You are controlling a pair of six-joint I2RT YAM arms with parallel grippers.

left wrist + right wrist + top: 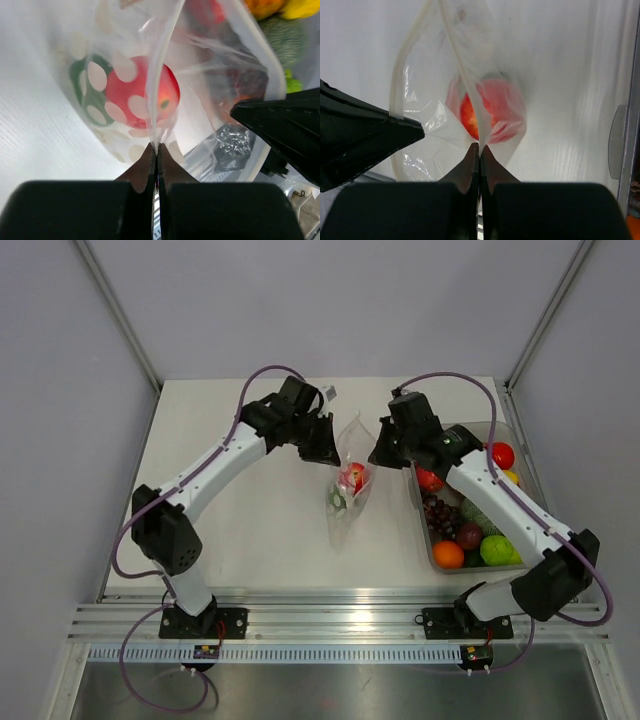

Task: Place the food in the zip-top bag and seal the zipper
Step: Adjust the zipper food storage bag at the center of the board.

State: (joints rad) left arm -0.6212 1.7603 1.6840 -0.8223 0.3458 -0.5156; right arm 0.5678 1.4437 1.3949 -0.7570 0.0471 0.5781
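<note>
**Top external view: two claws pinch the bag's mouth over mid-desk**

The left claw (326,447) and right claw (379,453) meet near the far middle of the desk (250,530). Each is closed tight on an end of the bag (349,495), which hangs and trails toward the near edge. The left wrist view shows the fingertips clamped right on the zipper (159,65), the pale strip running up from them. The right wrist view shows the same pinch from the other side.

A red fruit (352,477) and a green piece (338,500) sit inside the bag, low and clear of the strip. This grip looks meant to stretch the mouth straight for sealing.

More food (448,554) lies in the tray (431,562), just beside the right arm, so movement on that side is cramped. The desk to the left offers freer room.
</note>
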